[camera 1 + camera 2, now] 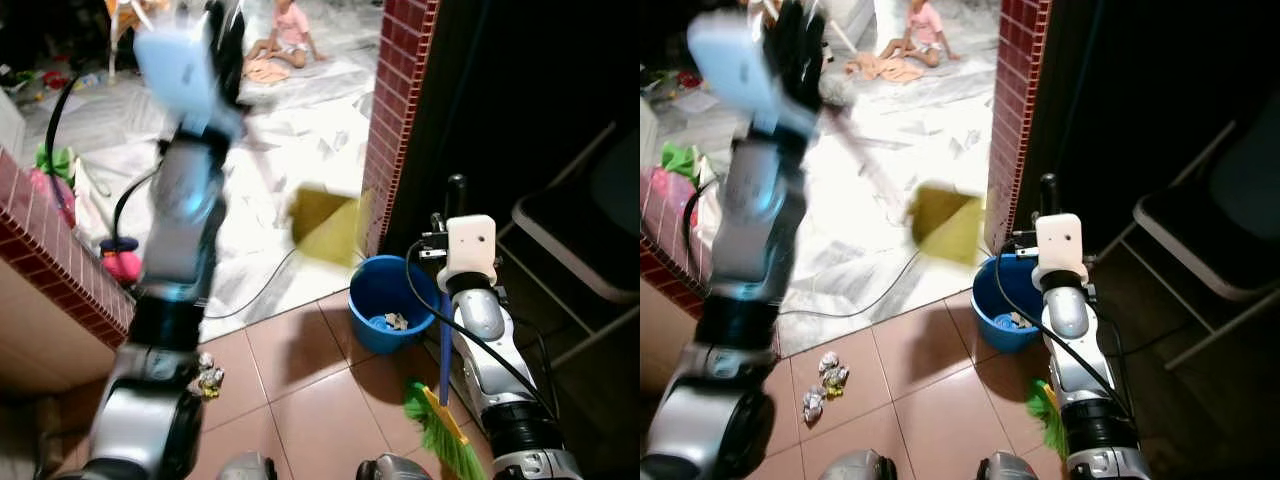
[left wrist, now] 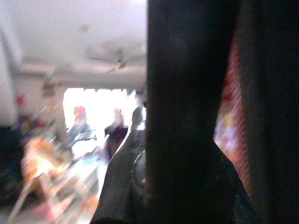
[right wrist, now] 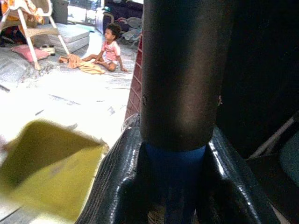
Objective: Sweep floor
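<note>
**Dustpan Raised Over the Bin: Emptying Step Done**

You are just past the emptying stage, by my reading. The yellow dustpan (image 1: 328, 224) hangs in the air, blurred, just above and beside the blue bucket (image 1: 388, 300), which stands on the tiled floor (image 1: 300, 370) against the foot of the red brick pillar (image 1: 398, 100). Some scraps already lie inside the bucket.

Your left gripper (image 1: 800, 45) is lifted high, well above the bucket. A long pale handle runs down from it to the dustpan. In the left wrist view, the fingers (image 2: 135, 186) close round a dark shaft, so I record it as clamped on the dustpan's handle.

Your right gripper (image 1: 456, 195) stands just beside the bucket, on the side away from the bright marble room. Its fingers (image 3: 117, 186) grip the broom (image 1: 445, 425) by its dark and blue shaft. The green bristles rest on the tiles near the bucket.

Crumpled litter (image 1: 823, 385) lies on the tiles, well apart from the bucket, towards the low brick wall (image 1: 55, 250). It is not yet collected.

The next move calls for lowering the dustpan to the tiles for the remaining litter.

A person (image 3: 111, 51) sits on the floor in the far room, well clear of the bucket.
</note>
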Available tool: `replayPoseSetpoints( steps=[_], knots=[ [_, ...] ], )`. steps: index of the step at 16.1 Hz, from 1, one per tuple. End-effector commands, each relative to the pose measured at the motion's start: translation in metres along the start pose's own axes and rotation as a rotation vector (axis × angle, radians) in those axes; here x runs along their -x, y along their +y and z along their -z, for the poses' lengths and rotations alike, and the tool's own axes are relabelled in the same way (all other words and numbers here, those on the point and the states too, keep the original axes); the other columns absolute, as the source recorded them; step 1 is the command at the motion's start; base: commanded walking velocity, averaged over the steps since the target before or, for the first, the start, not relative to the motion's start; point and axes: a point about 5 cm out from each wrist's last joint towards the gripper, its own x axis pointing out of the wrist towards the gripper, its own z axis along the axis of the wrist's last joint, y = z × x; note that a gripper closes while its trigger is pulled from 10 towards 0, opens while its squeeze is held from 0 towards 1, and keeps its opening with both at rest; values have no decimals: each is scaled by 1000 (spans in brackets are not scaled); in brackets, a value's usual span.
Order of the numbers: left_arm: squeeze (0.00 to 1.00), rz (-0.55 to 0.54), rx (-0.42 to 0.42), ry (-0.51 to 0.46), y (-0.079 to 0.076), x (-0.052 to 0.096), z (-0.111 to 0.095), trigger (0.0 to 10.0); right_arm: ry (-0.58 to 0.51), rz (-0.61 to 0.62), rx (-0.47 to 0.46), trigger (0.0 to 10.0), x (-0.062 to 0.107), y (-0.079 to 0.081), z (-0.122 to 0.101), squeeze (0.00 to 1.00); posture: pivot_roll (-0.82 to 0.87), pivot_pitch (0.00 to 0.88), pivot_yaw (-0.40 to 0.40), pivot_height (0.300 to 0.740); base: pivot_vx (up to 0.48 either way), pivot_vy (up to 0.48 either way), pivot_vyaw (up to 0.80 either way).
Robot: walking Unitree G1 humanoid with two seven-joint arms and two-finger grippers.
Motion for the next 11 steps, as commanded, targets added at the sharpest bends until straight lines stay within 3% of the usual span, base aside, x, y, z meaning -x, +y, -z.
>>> replayPoseSetpoints(
  steps=[1,4,5,6,9,11],
  knots=[
    [0,-23,-15,-117,6,-6,-29,10000,-34,-11,-3,10000,-5,3,-7,0,0,0,-9,740,0,0,0],
    [0,-67,-118,-54,18,5,-21,10000,-33,-17,-14,10000,-6,7,-5,0,17,0,-12,740,0,0,0],
    [0,-68,-84,5,20,13,-9,10000,-45,-16,-30,10000,-7,8,-7,0,17,0,-11,740,0,0,0],
    [0,-58,-92,73,22,33,8,10000,-75,-24,-49,10000,-9,11,-14,0,9,0,-1,740,0,0,0],
    [0,-137,-114,209,31,65,32,10000,-77,-14,-46,10000,-12,6,-15,0,13,0,-8,740,0,0,0],
    [0,-180,-129,234,33,74,36,10000,-68,-19,-60,10000,-14,7,-13,0,22,0,-17,740,0,0,0]
  ],
)
